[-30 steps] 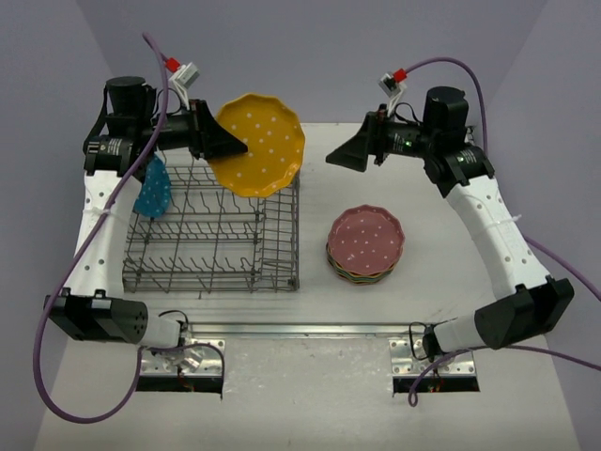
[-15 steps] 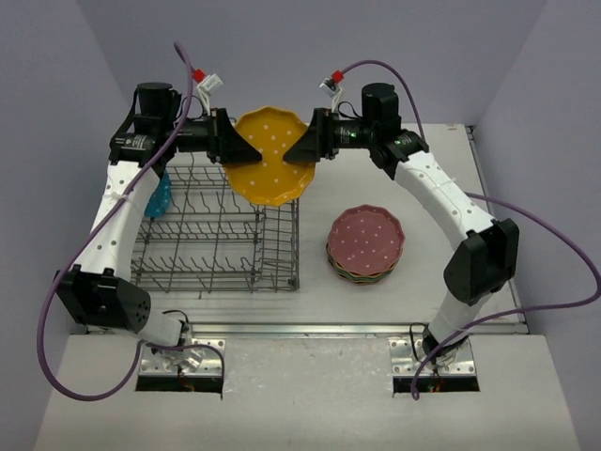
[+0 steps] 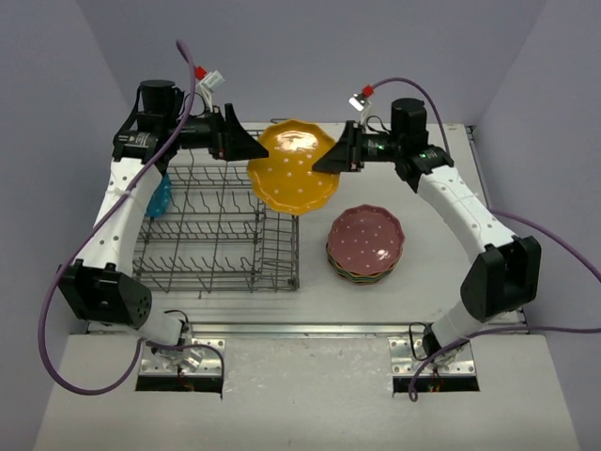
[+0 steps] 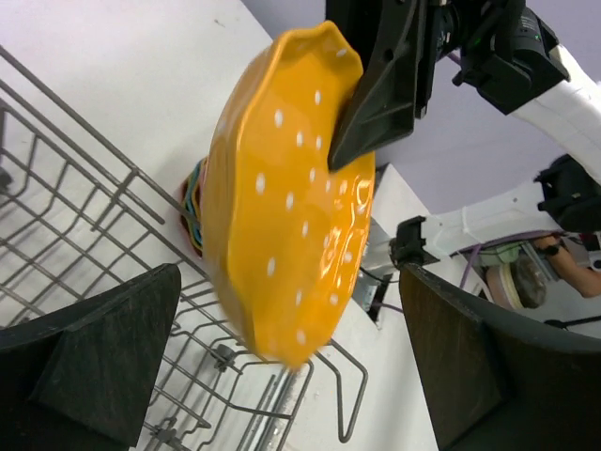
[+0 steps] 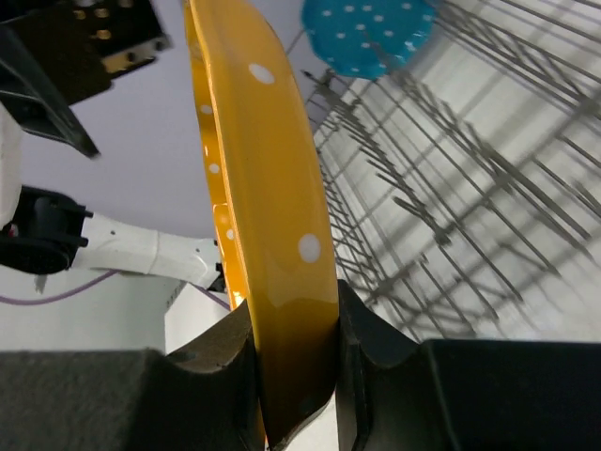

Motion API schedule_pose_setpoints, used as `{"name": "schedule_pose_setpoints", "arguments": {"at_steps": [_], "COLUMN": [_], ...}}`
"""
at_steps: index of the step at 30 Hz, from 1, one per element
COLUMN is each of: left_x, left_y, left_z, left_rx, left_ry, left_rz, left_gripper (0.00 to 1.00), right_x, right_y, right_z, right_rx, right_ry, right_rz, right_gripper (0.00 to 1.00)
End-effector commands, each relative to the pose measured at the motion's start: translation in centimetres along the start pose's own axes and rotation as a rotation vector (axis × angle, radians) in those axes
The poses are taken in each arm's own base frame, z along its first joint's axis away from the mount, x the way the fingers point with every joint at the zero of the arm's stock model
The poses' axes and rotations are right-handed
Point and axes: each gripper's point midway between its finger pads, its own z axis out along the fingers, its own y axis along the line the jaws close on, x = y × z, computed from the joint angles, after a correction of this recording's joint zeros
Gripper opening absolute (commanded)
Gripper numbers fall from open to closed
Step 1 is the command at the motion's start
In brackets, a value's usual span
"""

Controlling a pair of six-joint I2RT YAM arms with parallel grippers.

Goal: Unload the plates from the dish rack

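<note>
A large orange-yellow plate (image 3: pixel 296 167) with white dots hangs in the air over the back right corner of the dish rack (image 3: pixel 277 249). My right gripper (image 3: pixel 324 162) is shut on its right rim; in the right wrist view the pads clamp the plate's edge (image 5: pixel 268 188) at the gripper (image 5: pixel 291 376). My left gripper (image 3: pixel 252 150) stands open just left of the plate, its fingers wide on both sides of the plate (image 4: pixel 282 207) without touching it. A small blue plate (image 3: pixel 155 195) stands upright at the rack's left end.
A stack of plates with a pink-red one on top (image 3: pixel 366 240) lies on the table to the right of the rack. The rack's upright tines (image 4: pixel 222 353) are right below the hanging plate. The blue plate (image 5: pixel 371 33) shows beyond the rack wires (image 5: pixel 470 169).
The right gripper has shut on the plate's rim and the left gripper has opened and let go. The plate has shifted to the right, toward the stack.
</note>
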Motion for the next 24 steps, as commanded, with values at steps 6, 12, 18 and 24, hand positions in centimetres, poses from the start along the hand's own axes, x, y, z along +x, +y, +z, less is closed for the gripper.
{"name": "schedule_pose_setpoints", "arguments": {"at_steps": [6, 12, 18, 24], "left_x": [-5.4, -6.6, -6.5, -4.9], "left_y": [1.8, 5.0, 8.3, 9.9], "left_z": [-4.8, -8.2, -12.2, -13.6], "left_rx": [-0.38, -0.666, -0.917, -0.955], "left_ry": [-0.169, -0.243, -0.263, -0.227], "left_rz": [0.204, 0.199, 0.173, 0.128], "left_gripper": [1.0, 1.0, 1.0, 1.0], "right_x": [0.9, 7.3, 11.0, 13.6], "right_y": [-3.3, -8.6, -12.2, -13.6], "right_z": [-16.4, -17.4, -17.1, -15.3], "right_rx": [0.146, 0.36, 0.436, 0.483], "right_ry": [-0.229, -0.132, -0.025, 0.091], "right_rz": [0.028, 0.156, 0.255, 0.221], "right_gripper": [0.0, 0.0, 0.0, 0.0]}}
